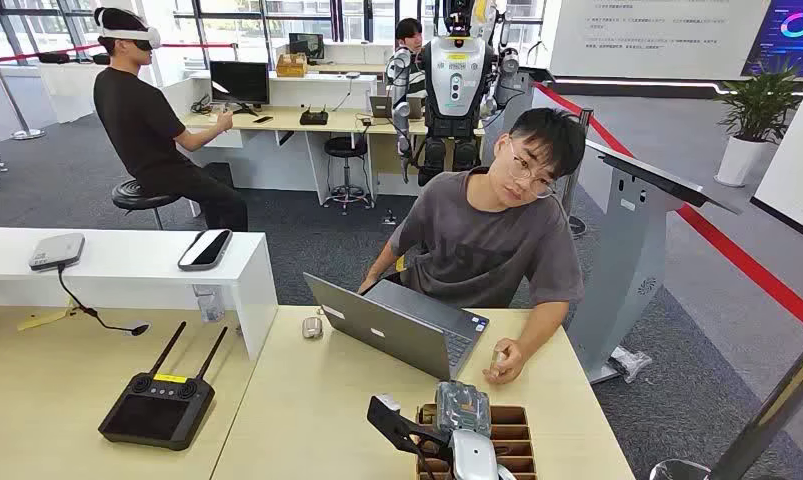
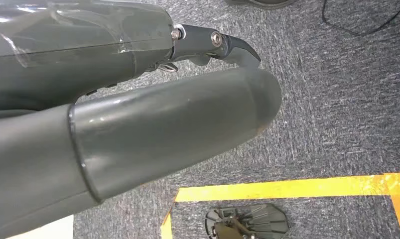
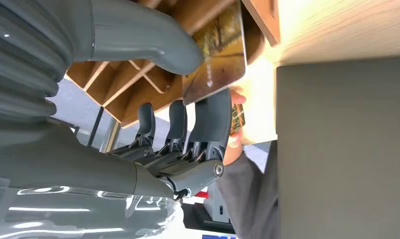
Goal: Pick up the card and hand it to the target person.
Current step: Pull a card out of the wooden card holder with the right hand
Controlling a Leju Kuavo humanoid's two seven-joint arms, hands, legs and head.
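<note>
Right hand (image 3: 188, 94) pinches the card (image 3: 217, 55) between thumb and fingers (image 3: 212, 119), over the wooden tray (image 1: 507, 430).

The card sits above the tray's slots on the desk (image 1: 307, 400), near the laptop (image 1: 397, 325); the seated person's hand (image 1: 502, 362) rests just beyond, possibly holding another card. Left hand (image 2: 138, 124) hangs over carpet; its finger state I cannot tell.

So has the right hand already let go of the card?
No, the right hand pinches the card between thumb and fingers.
</note>
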